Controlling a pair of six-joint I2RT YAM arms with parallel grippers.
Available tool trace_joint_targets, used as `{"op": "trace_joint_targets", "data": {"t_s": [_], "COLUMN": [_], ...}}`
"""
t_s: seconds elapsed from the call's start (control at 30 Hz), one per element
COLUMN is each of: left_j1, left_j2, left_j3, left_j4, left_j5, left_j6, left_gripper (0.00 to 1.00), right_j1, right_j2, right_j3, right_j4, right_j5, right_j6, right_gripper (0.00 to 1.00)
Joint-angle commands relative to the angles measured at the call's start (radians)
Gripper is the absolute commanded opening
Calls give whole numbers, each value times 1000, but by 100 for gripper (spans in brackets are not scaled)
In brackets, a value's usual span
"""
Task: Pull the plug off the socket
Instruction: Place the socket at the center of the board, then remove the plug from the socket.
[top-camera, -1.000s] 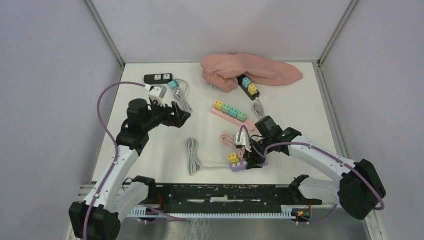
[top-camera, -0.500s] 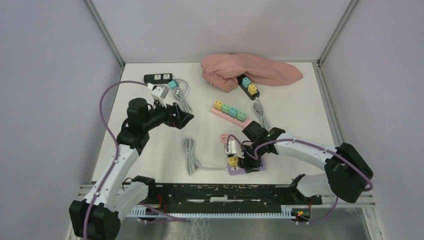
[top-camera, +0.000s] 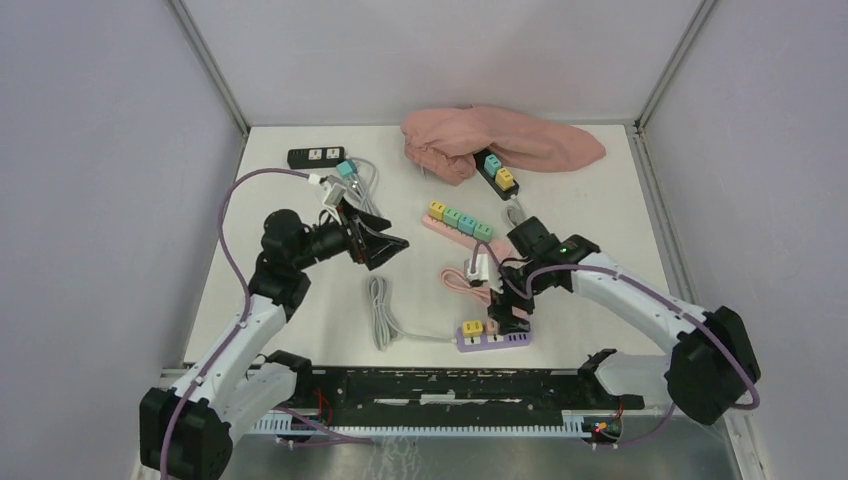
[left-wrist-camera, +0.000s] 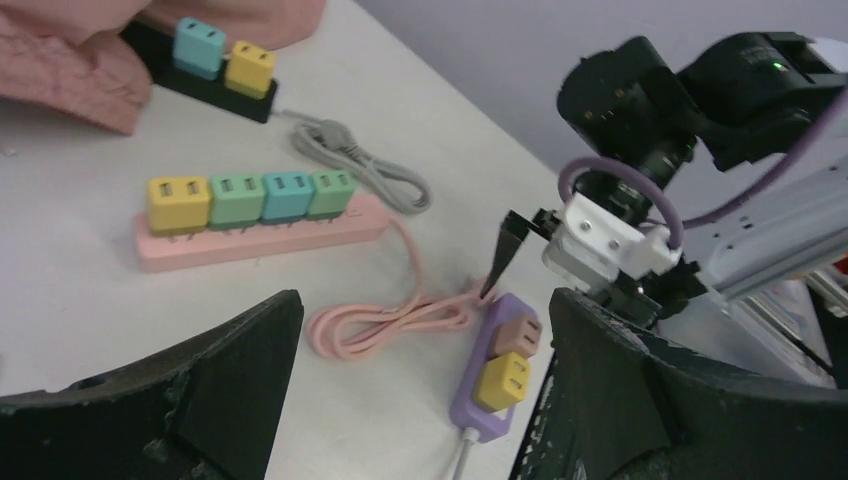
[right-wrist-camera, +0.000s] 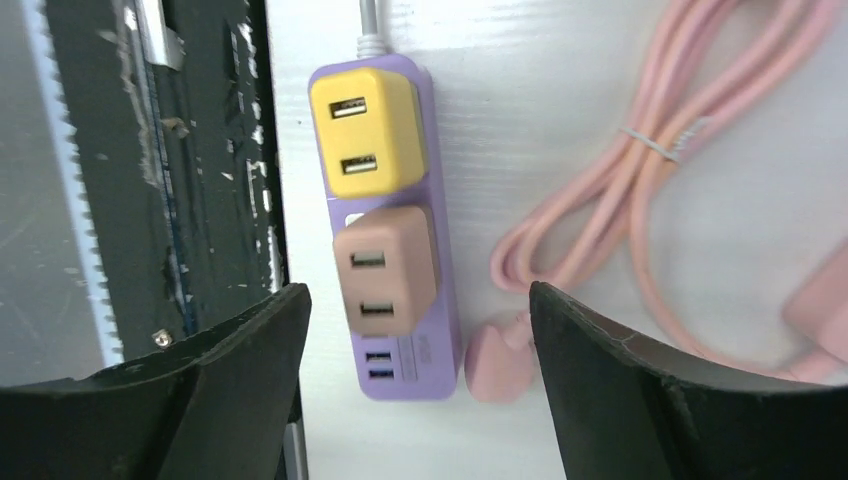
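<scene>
The right tool (right-wrist-camera: 412, 300) stands open, empty, over the dusty-pink square plug (right-wrist-camera: 385, 270), seated in the lilac plastic power strip (right-wrist-camera: 420, 385) at six o'clock on the white desk (top-camera: 330, 290). The left tool (left-wrist-camera: 420, 320) is wide open, empty.

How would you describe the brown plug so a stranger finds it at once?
At the table's near edge lies a purple power strip. Two plugs sit in it: the brown plug is next to the yellow plug, nearer the USB ports.

Two plugs (right-wrist-camera: 365, 135) on power strip (right-wrist-camera: 420, 378)
</scene>
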Motion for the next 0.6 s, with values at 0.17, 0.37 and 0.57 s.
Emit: {"op": "trace_joint_targets", "data": {"t_s": [0.17, 0.37, 0.57], "left_j1": [-301, -652, -712], "left_j2": [20, 50, 61], "left_j3": [-3, -72, -202], "left_j4": [295, 352, 444], "left_j5": [-80, -337, -432], "left_j6": [-113, 211, 352], "left_gripper": [99, 100, 99], "right_j1": [-254, -322, -344], "right_j2": [-220, -248, -273], "right_j3": [134, 149, 75], "right_j4": [-320, -380, -319], "right_j5": [-388, -465, -489], "right_j6": [-241, -302, -336], "right_gripper": [92, 94, 97]}}
